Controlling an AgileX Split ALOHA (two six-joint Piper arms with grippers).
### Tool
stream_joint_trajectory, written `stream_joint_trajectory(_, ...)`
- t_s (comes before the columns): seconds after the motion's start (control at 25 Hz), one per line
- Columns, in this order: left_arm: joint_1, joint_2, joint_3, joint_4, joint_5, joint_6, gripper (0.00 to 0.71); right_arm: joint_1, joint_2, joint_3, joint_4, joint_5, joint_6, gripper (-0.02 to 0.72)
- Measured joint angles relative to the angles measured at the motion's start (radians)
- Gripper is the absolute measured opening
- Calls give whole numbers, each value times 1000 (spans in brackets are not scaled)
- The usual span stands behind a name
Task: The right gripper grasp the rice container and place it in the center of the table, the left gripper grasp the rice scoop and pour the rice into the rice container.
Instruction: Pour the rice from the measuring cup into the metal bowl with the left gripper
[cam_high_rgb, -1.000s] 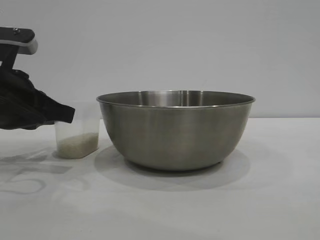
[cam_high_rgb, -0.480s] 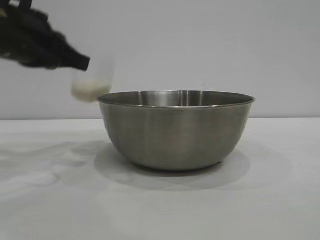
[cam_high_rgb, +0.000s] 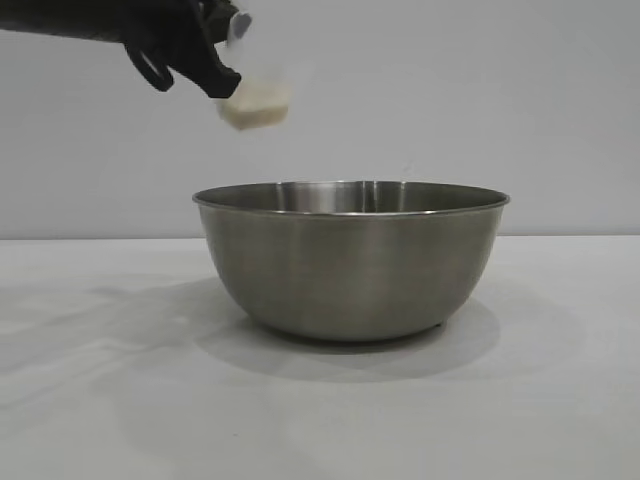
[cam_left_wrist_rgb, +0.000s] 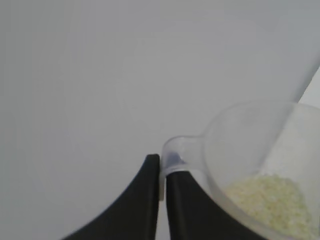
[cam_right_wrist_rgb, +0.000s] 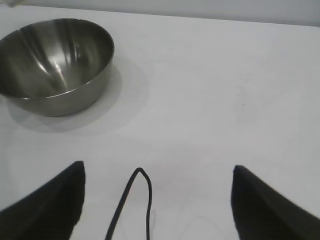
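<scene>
The rice container (cam_high_rgb: 352, 258), a large steel bowl, stands on the white table (cam_high_rgb: 560, 400) in the middle of the exterior view; it also shows in the right wrist view (cam_right_wrist_rgb: 54, 62). My left gripper (cam_high_rgb: 222, 82) is shut on the handle of the rice scoop (cam_high_rgb: 256, 100), a clear plastic cup, and holds it high above the bowl's left rim. Rice (cam_left_wrist_rgb: 270, 200) lies in the cup (cam_left_wrist_rgb: 260, 165), beside my left gripper (cam_left_wrist_rgb: 163, 167). My right gripper (cam_right_wrist_rgb: 158, 172) is open and empty, away from the bowl, above bare table.
A thin black cable loop (cam_right_wrist_rgb: 137, 200) hangs between the right gripper's fingers. A plain grey wall (cam_high_rgb: 450, 90) stands behind the table.
My left gripper has lifted the scoop off the table at the bowl's left, up and to the right, to above the bowl's rim. The bowl has not moved.
</scene>
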Motion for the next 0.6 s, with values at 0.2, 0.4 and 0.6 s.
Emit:
stream_joint_trajectory(0.2,0,0,-30,135,0,128,0,0,0,0,0,0,-2,515)
stream_joint_trajectory(0.4,-2,0,-45,212,71,296,0,0,0,0,0,0,-2,515)
stream_joint_trajectory(0.6,-2,0,-45,255,101,470,0,0,0,0,0,0,-2,515)
